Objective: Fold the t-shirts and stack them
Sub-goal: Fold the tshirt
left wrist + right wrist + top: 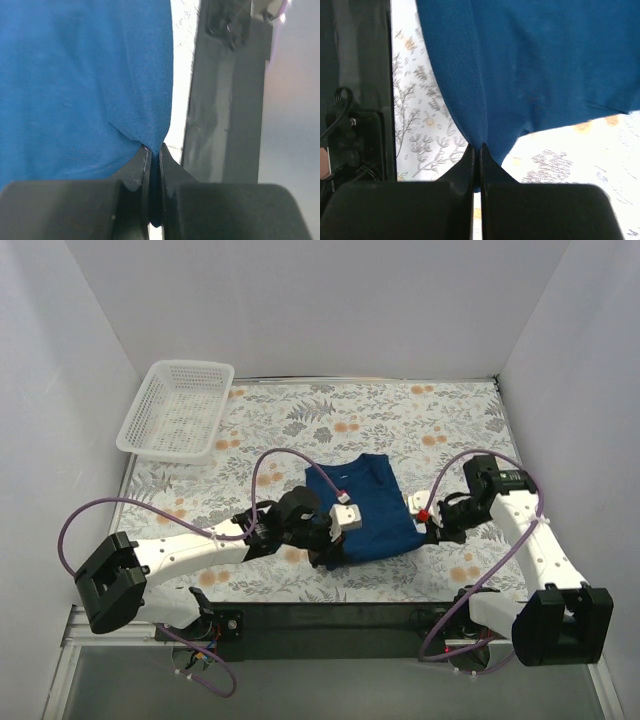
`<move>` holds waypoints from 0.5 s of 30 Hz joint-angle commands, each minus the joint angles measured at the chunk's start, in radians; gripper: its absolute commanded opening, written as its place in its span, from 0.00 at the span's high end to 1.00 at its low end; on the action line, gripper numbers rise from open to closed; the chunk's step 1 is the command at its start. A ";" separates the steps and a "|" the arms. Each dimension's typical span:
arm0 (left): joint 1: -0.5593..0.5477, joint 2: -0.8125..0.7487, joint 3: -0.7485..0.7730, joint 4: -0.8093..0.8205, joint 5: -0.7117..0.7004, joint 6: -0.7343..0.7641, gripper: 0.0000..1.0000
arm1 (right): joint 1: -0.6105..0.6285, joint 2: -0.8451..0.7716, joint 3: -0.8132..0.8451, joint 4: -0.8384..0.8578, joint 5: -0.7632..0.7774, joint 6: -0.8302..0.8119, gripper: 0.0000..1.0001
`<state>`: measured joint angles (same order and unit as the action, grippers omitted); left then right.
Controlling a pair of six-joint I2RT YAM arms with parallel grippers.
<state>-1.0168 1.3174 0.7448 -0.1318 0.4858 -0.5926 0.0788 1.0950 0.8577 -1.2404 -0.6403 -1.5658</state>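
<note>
The navy-blue t-shirt (368, 502) lies on the floral tablecloth in the middle of the table, collar at the far side; its chest print is hidden. My left gripper (333, 545) is shut on the shirt's near left corner, and in the left wrist view the gripper (154, 149) pinches blue cloth (75, 75) between its jaws. My right gripper (432, 530) is shut on the near right corner, and in the right wrist view the gripper (476, 148) pinches a point of the cloth (545, 60). Both held corners are near the table's front edge.
A white mesh basket (178, 408) stands at the far left corner. The black front rail of the table (330, 620) runs in front of both grippers and shows in the left wrist view (225, 125). White walls close in the left, right and far sides.
</note>
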 commanded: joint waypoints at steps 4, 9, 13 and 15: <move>0.190 0.037 0.137 -0.088 0.028 0.086 1.00 | -0.007 0.303 0.358 0.013 -0.134 0.148 0.99; 0.349 0.140 0.211 -0.081 0.077 0.139 1.00 | -0.005 0.624 0.657 0.021 -0.214 0.234 0.99; 0.438 0.233 0.274 -0.052 0.103 0.162 1.00 | 0.004 0.810 0.912 0.027 -0.246 0.353 0.99; 0.481 0.282 0.309 -0.043 0.108 0.171 1.00 | 0.007 0.905 1.044 0.032 -0.256 0.395 0.99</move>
<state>-0.5858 1.5757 1.0061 -0.1638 0.5602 -0.4660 0.0872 1.9293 1.7462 -1.2243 -0.8463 -1.2770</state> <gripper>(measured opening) 0.047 0.013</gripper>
